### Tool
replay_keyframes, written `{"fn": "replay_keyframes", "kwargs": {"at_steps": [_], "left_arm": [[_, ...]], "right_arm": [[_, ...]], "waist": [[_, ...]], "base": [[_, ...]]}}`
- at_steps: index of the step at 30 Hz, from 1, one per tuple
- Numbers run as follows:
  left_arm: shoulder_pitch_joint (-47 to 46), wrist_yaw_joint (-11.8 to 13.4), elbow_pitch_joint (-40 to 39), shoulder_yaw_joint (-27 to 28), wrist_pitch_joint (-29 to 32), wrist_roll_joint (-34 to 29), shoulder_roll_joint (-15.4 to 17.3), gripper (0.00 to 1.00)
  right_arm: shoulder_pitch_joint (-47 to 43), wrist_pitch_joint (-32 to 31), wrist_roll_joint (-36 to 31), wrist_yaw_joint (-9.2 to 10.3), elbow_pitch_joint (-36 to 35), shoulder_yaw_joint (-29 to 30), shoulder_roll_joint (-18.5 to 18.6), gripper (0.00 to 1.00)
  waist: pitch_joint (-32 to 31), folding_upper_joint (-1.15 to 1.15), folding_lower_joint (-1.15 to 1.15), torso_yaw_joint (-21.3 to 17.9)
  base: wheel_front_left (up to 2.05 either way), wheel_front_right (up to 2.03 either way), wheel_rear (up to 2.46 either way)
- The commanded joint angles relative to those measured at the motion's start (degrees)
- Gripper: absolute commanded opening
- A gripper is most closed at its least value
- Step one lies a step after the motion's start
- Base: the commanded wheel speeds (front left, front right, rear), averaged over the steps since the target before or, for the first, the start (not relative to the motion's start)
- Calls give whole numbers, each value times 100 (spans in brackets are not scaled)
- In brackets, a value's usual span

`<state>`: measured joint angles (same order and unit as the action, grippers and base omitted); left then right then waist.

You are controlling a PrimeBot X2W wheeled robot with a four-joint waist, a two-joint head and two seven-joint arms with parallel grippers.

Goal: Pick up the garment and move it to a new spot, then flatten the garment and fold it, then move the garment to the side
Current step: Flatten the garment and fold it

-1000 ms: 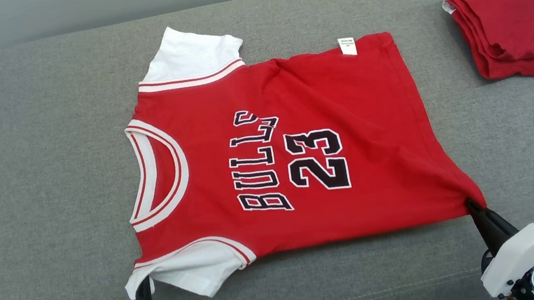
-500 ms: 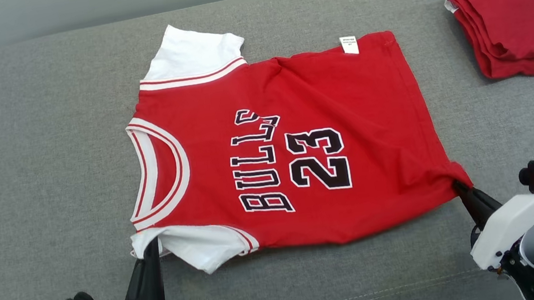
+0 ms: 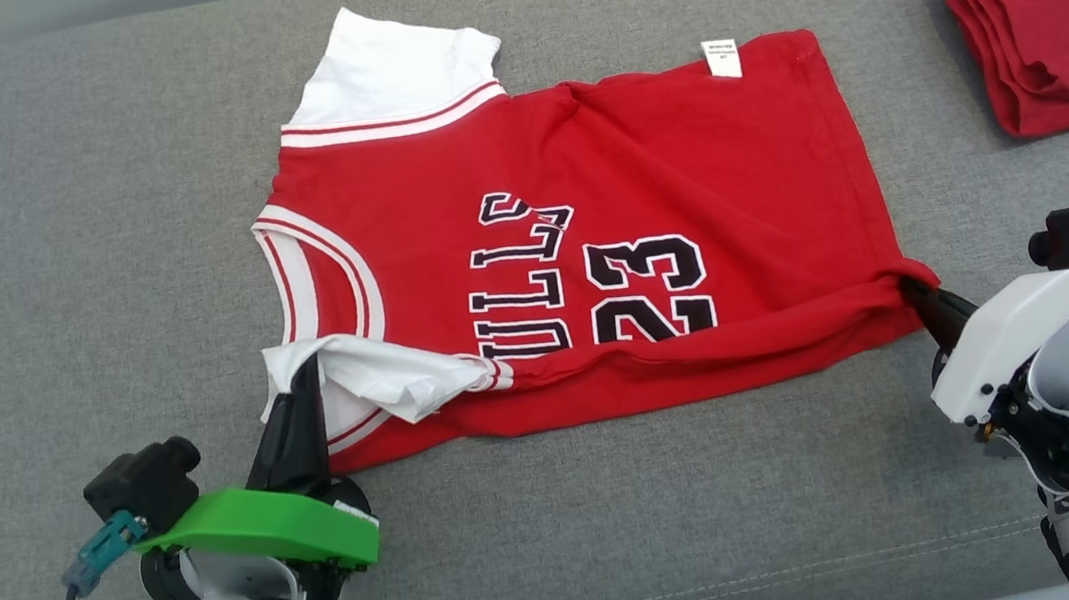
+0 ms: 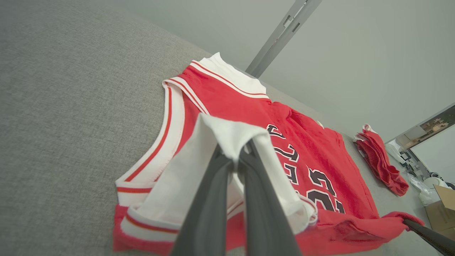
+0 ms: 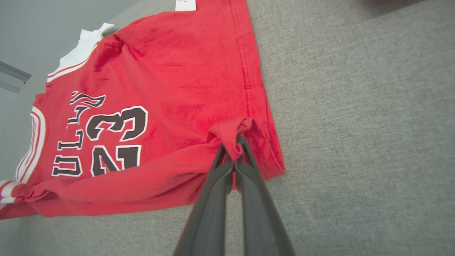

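Two grippers, each clamped on cloth: our left gripper [image 3: 308,368] pinches the white sleeve [image 3: 382,376], our right gripper [image 3: 910,287] the hem corner of the red jersey [image 3: 678,143], which lies on the grey couch [image 3: 35,246] with its near edge lifted and folded over.

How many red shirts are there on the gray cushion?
2. The Bulls jersey lies spread in the middle of the gray cushion. A folded red bundle sits at the far right; it may hold more than one shirt.
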<state>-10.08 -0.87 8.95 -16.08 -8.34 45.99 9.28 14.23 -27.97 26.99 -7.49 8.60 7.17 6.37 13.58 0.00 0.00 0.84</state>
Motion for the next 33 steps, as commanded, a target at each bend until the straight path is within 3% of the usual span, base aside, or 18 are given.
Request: {"fn": "replay_keyframes", "kwargs": {"at_steps": [1,21,22,23,24,25,27,28,29,30,31,33], "left_arm": [[-181,-58,147,-22,-27,-63,-23,0],[-1828,-381,2230,-546,14,-520,-144,0],[-1886,-392,2332,-548,-2,-510,-162,12],[-1949,-404,2437,-546,-33,-507,-174,39],[-1999,-415,2530,-548,-56,-501,-191,80],[-2047,-410,2624,-542,-95,-489,-210,100],[-2132,-426,2776,-541,-159,-465,-246,100],[-2169,-438,2824,-543,-198,-453,-257,100],[-2201,-457,2868,-549,-247,-450,-267,100],[-2227,-469,2904,-561,-299,-468,-279,100],[-2244,-480,2923,-575,-348,-492,-290,100],[-2247,-513,2921,-591,-441,-526,-306,100]], "right_arm": [[111,-65,-67,0,64,7,20,0],[599,-182,-252,0,442,-147,87,0],[623,-182,-256,0,458,-146,85,0],[647,-180,-257,0,475,-141,82,0],[665,-174,-268,0,491,-133,75,0],[693,-169,-286,0,514,-128,66,0],[761,-164,-303,0,550,-105,40,3],[790,-163,-314,0,571,-90,28,21],[828,-157,-315,0,592,-74,10,45],[862,-150,-320,0,608,-53,-3,84],[889,-134,-340,0,618,-30,-15,100],[940,-100,-364,0,618,8,-41,100]], "waist": [[61,0,0,37],[199,0,0,50],[203,0,0,45],[207,0,0,41],[210,0,0,38],[212,0,0,37],[219,0,0,38],[221,0,0,42],[223,0,0,48],[225,0,0,58],[226,0,0,70],[222,0,0,98]], "base": [[0,0,0],[0,0,0],[0,0,0],[0,0,0],[0,0,0],[0,0,0],[0,0,0],[0,0,0],[0,0,0],[0,0,0],[0,0,0],[0,0,0]]}}
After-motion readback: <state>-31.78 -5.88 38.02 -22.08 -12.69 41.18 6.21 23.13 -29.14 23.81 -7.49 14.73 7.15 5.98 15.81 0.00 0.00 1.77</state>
